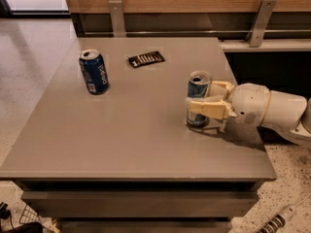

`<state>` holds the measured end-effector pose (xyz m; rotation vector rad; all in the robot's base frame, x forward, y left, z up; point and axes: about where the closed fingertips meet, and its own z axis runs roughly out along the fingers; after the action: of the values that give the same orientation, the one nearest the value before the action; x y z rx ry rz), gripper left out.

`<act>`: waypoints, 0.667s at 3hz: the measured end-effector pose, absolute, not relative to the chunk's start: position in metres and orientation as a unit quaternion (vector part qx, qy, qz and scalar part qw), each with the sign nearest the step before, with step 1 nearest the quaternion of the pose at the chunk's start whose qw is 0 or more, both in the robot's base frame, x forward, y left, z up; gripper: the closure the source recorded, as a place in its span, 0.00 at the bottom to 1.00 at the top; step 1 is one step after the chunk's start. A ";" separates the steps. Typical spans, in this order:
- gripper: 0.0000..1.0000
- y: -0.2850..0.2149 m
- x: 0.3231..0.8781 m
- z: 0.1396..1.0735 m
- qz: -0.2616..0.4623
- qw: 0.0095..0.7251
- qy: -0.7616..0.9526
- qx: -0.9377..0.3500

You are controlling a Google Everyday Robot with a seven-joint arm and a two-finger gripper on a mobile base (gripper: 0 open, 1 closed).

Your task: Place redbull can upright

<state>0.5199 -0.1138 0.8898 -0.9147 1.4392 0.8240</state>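
Observation:
The redbull can point(198, 89) is slim, blue and silver, with an open top. It stands upright on the grey table point(136, 130), right of the middle. My gripper point(204, 97) reaches in from the right on a white arm. Its cream fingers point(206, 108) sit on both sides of the can's lower half and close on it. The can's base rests on or just above the table top; I cannot tell which.
A wider dark blue Pepsi can point(94, 72) stands upright at the back left. A flat black packet point(146, 59) lies at the back middle. The table's right edge is close behind the gripper. A wooden wall with metal brackets runs along the back.

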 end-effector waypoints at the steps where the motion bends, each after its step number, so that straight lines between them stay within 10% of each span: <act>1: 0.83 -0.111 0.520 0.890 0.354 0.584 0.616 -0.393; 2: 0.59 -0.109 0.520 0.891 0.355 0.583 0.615 -0.395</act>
<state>0.5198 -0.1090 0.8909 -0.9223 1.4354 0.8293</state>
